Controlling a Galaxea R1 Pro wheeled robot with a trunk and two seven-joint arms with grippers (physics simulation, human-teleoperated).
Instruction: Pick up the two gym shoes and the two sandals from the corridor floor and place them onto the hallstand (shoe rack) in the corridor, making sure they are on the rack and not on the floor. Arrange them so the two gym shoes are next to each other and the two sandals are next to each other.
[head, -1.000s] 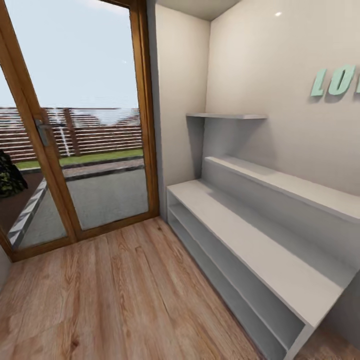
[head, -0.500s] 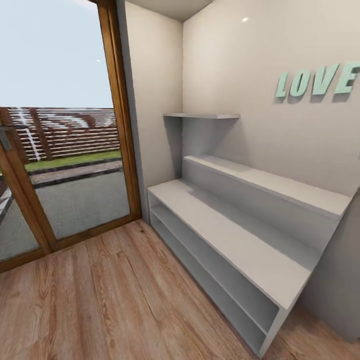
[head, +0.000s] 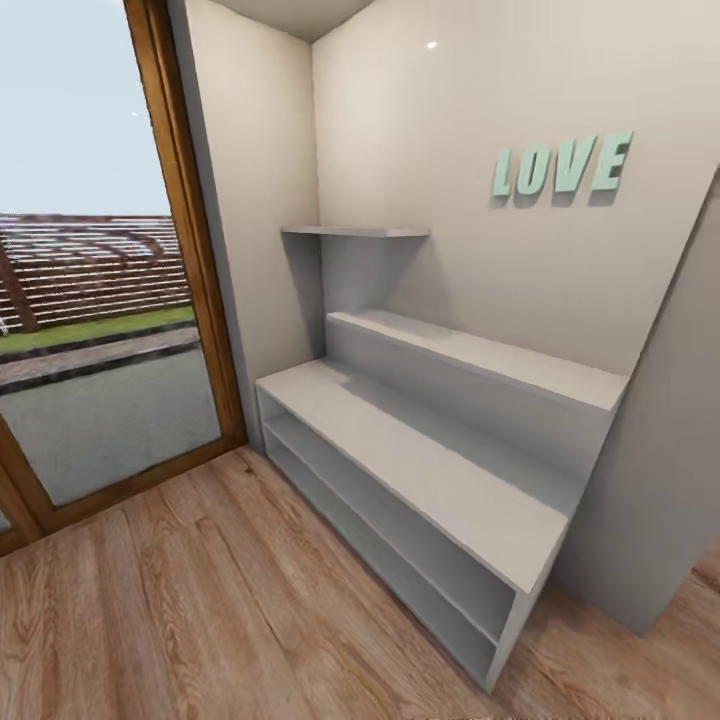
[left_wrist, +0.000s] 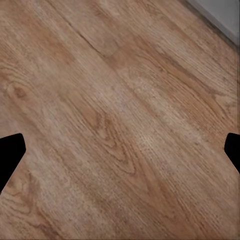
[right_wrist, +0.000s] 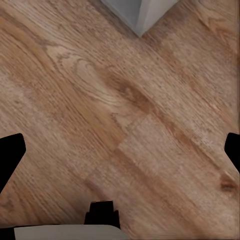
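The hallstand (head: 420, 460) is a low white-grey unit with a flat top and two open shelf levels, standing bare along the right-hand wall in the head view. The corridor floor (head: 200, 600) of light brown planks spreads in front of it. The gym shoes and the sandals are out of view. My left gripper (left_wrist: 120, 150) is open over bare planks, its dark fingertips (left_wrist: 10, 155) far apart. My right gripper (right_wrist: 120, 150) is open too, above the floor near a grey-white corner of the hallstand (right_wrist: 137, 12).
A glass door (head: 90, 330) in a wooden frame (head: 190, 250) closes the corridor's far left. Above the rack are a raised step (head: 480, 355), a small wall shelf (head: 355, 231) and mint LOVE letters (head: 562, 165). A grey panel (head: 660, 450) stands at the rack's right end.
The head camera has swung to the right, so the whole picture has slid left. The door is mostly out of frame, and the LOVE letters and the rack's right end have come into view.
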